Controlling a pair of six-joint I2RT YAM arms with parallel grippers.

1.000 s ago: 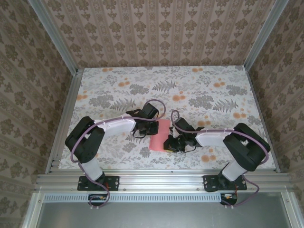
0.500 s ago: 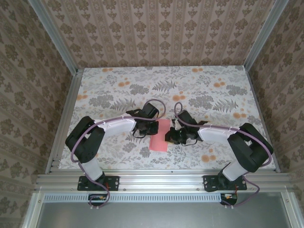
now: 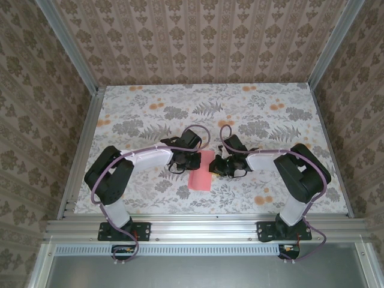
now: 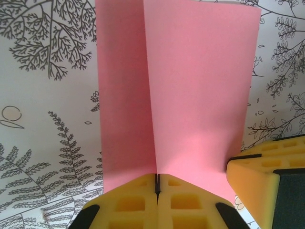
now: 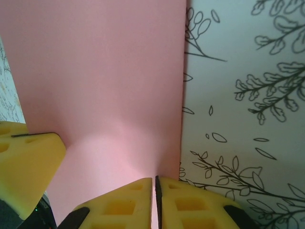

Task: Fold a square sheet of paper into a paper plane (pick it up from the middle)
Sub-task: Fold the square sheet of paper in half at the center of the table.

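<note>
The square sheet of paper is salmon pink and lies folded into a narrow rectangle on the flowered table, between the two arms. My left gripper is shut, its yellow tips resting on the paper where a long fold line meets them. My right gripper is slightly open, its tips down on the paper just inside its right edge. Each gripper's yellow finger shows in the other's wrist view. No finished paper plane is in view.
The table has a grey leaf print with orange flowers. Aluminium rails frame its near edge and sides, and patterned walls stand behind. Both arms reach inward from their bases at the near edge.
My right gripper has slid away from me along the paper's right edge, from its near end towards its far end. The left gripper and the paper have stayed put.
</note>
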